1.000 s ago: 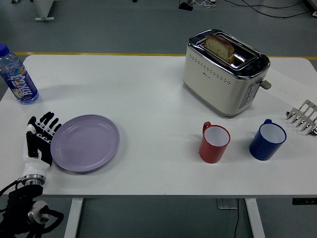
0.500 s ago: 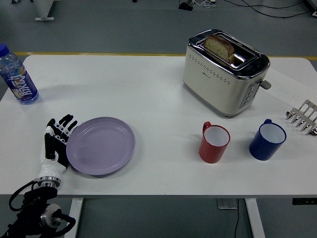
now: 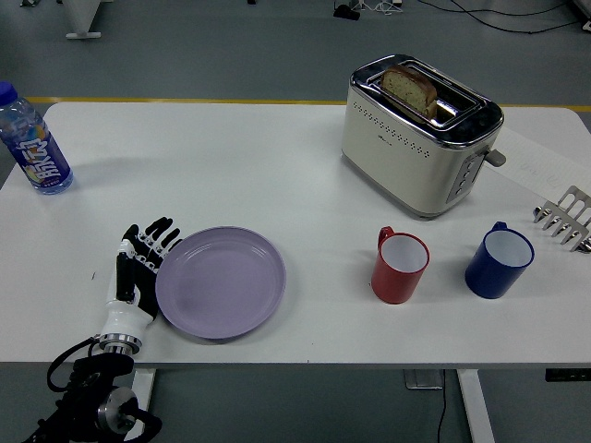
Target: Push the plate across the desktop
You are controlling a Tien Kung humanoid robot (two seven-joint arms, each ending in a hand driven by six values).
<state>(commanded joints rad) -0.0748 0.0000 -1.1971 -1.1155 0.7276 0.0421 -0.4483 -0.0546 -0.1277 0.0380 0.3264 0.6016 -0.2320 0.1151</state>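
A lilac plate [image 3: 221, 282] lies flat on the white table [image 3: 259, 175], left of the middle and near the front edge. My left hand [image 3: 140, 261] stands upright against the plate's left rim, its fingers straight and spread, holding nothing. Its forearm comes up from below the table's front edge at the lower left. My right hand is out of view.
A red mug [image 3: 400, 266] stands to the right of the plate, a blue mug [image 3: 499, 260] beyond it. A cream toaster [image 3: 420, 132] with a slice of bread is at the back right. A water bottle [image 3: 33, 143] stands at the far left. A metal rack [image 3: 565, 218] is at the right edge.
My left hand has slid to the right along the front of the table, pushing the plate to the right with it, closer to the red mug.
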